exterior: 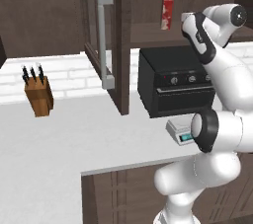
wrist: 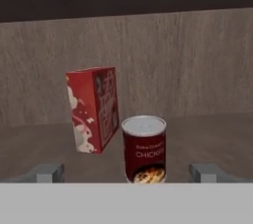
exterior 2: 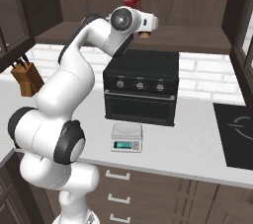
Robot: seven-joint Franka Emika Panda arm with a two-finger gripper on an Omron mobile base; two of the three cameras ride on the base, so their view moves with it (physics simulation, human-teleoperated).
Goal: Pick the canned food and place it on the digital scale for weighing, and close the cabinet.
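The canned food (wrist: 144, 149), a short dark-red can with a silvery top, stands upright on the shelf of the cabinet (wrist: 197, 70). My gripper (wrist: 128, 173) is open and level with the can, one fingertip on each side with wide gaps. In the right base view my hand (exterior 2: 146, 22) is up at the shelf, above the oven. The cabinet's door (exterior: 118, 40) with its grey bar handle (exterior: 104, 38) stands swung open. The digital scale (exterior 2: 127, 136) sits on the counter in front of the oven with its platform bare and its display lit teal.
A tall red-and-white box (wrist: 92, 109) stands just left of and behind the can. The black oven (exterior 2: 141, 87) sits under the shelf. A knife block (exterior: 38, 93) is at the counter's left, and a dark cooktop (exterior 2: 237, 129) at the right.
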